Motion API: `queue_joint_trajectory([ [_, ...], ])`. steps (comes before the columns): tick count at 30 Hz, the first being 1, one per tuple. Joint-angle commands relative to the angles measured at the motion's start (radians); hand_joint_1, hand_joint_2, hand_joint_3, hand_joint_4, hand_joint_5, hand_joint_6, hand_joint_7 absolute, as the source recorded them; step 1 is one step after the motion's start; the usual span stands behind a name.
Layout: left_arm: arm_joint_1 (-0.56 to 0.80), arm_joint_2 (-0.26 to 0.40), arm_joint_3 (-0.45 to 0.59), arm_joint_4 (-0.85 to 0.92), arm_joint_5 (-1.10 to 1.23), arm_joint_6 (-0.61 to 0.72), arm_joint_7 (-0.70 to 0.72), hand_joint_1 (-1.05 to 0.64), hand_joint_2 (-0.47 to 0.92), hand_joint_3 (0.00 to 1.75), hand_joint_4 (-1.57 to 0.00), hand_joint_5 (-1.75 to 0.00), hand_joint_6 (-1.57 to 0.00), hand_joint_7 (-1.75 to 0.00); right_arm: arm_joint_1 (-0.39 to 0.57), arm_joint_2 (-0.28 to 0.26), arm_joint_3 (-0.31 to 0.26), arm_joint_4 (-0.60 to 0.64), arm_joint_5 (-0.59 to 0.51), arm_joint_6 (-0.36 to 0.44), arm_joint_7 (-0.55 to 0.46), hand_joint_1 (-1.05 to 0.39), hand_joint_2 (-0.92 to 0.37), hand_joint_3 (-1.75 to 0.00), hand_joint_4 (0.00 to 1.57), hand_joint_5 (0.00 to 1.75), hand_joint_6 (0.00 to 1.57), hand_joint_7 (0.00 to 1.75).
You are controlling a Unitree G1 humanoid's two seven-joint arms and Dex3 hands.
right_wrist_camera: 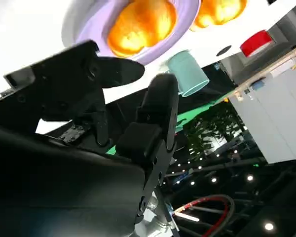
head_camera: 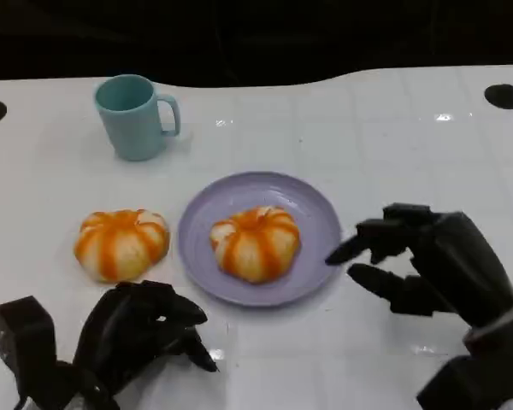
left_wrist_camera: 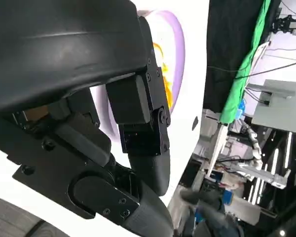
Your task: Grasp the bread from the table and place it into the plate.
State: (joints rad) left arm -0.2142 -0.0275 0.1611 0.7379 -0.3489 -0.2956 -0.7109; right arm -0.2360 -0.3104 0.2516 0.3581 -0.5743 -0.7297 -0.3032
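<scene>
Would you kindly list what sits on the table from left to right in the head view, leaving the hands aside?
Orange-striped round bread on the table → light blue ceramic mug → lilac round plate → orange-striped round bread on that plate.

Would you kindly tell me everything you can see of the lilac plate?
The lilac plate is round and shallow, with a smooth, slightly glossy raised rim, plastic or glazed by its look. It lies flat on the white table at mid-scene. One orange-striped bread rests at its centre. Neither hand touches it.
</scene>
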Motion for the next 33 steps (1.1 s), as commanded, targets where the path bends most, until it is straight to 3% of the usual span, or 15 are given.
queue_joint_trajectory([
  [1, -0.008, 0.013, 0.006, 0.008, 0.002, 0.0, 0.006, -1.05, 0.72, 0.0, -1.57, -0.6, -1.57, -0.21, 0.072, -0.048, -0.039, -0.051, 0.038, -0.011, 0.033, -0.06, -0.51, -1.0, 0.84, 1.5, 0.89, 1.0],
  [5, -0.014, 0.012, 0.01, 0.017, -0.005, 0.004, -0.001, -1.05, 0.72, 0.0, -1.57, -0.59, -1.57, -0.2, 0.135, -0.071, -0.059, -0.084, 0.055, -0.001, 0.071, -0.09, -0.42, -1.26, 0.85, 1.62, 0.84, 1.23],
  [12, -0.022, 0.014, 0.011, 0.031, -0.005, 0.001, -0.005, -1.05, 0.72, 0.0, -1.57, -0.58, -1.57, -0.19, 0.188, -0.059, -0.08, -0.082, 0.057, -0.01, 0.069, -0.1, -0.33, -1.34, 0.86, 1.74, 0.82, 1.38],
  [16, -0.02, 0.016, 0.008, 0.03, 0.001, -0.004, 0.0, -1.05, 0.72, 0.0, -1.57, -0.58, -1.57, -0.19, 0.203, -0.047, -0.086, -0.072, 0.038, -0.008, 0.045, -0.11, -0.33, -1.34, 0.87, 1.75, 0.81, 1.42],
  [26, -0.013, 0.027, 0.013, 0.025, -0.007, -0.003, -0.014, -1.05, 0.73, 0.0, -1.57, -0.58, -1.57, -0.19, 0.166, -0.017, -0.078, 0.064, -0.023, -0.093, -0.086, -0.1, -0.35, -1.35, 0.88, 1.75, 0.75, 1.51],
  [33, -0.017, 0.037, 0.017, 0.032, -0.013, 0.006, -0.022, -1.05, 0.72, 0.0, -1.57, -0.58, -1.57, -0.19, 0.138, -0.003, -0.062, 0.117, -0.056, -0.092, -0.128, -0.12, -0.35, -1.33, 0.88, 1.75, 0.73, 1.61],
])
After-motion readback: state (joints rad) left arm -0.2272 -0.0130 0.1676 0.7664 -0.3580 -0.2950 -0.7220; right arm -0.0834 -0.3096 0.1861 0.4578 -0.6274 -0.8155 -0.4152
